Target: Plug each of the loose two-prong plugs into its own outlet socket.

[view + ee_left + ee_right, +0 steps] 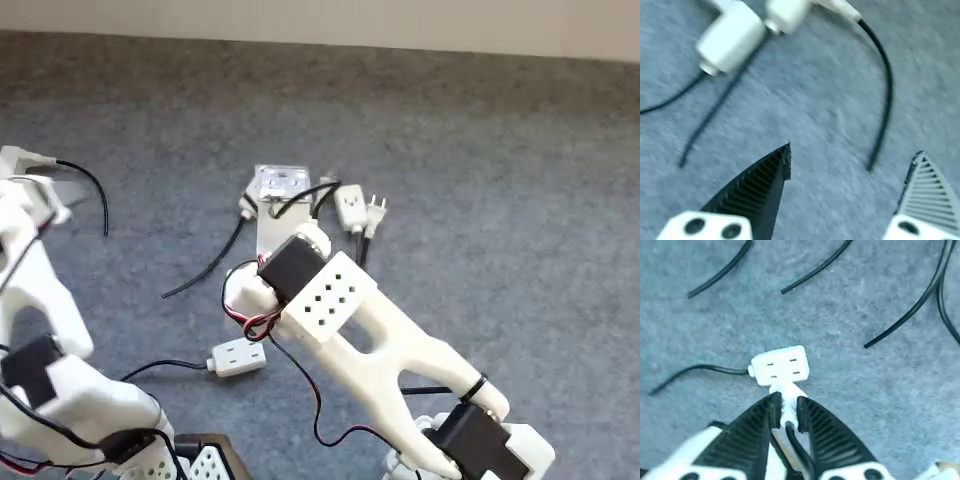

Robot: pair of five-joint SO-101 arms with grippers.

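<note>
Right claw [786, 399] pinches white two-prong plug [784, 390] at white socket block [780, 365] (seated? unclear). Left claw [854, 150] wide. Second white pronged plug [374, 210], 2 o'clock, loose.

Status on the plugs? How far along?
Done, probably: cabled plug looks joined to white socket beyond the open left gripper. In hand: right gripper jaws shut on held plug against socket block, seating unclear. To do: pronged plug lies loose; spare socket has nothing in it.

A white two-prong plug [785, 391] on a black cord butts against a white rectangular outlet socket [780, 365] at frame centre. A second white socket [238, 357] lies flat at upper centre. A loose white plug [375, 209] lies at upper centre.
</note>
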